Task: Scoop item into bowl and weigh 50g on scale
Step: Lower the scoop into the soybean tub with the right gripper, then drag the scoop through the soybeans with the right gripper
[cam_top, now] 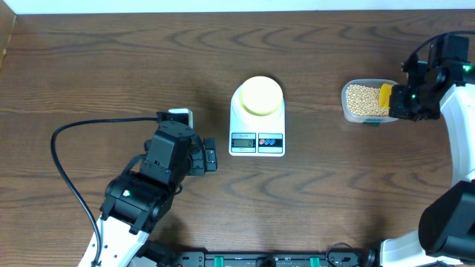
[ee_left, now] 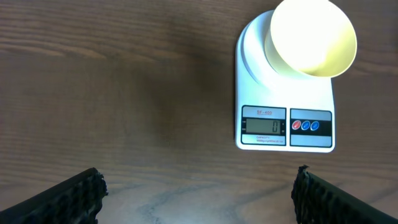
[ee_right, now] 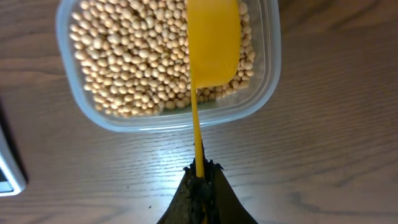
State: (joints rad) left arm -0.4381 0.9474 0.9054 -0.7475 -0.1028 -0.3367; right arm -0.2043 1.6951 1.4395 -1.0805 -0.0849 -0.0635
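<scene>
Mid-counter (cam_top: pixel 111 67), bowl (cam_top: pixel 260 96) sits on scale (cam_top: pixel 257 142), behind its display; tub (ee_right: pixel 161 124) w/ beans (ee_right: pixel 130 62) in it lies well to scale's right, scoop (ee_right: pixel 212 43) in right tool (ee_right: pixel 200 177) over beans; left tool (ee_left: pixel 196 186) front-left of scale, apart.

You have a left arm (cam_top: pixel 148 185) and right arm (cam_top: pixel 454 126) of boxy black housings on smooth white link shells, a black cable (cam_top: pixel 54 147) looping off the left, green lights (cam_top: pixel 412 95) on the right, and a matte black, rough-textured left pincer (ee_left: pixel 198 177) and right pincer (ee_right: pixel 200 171).
</scene>
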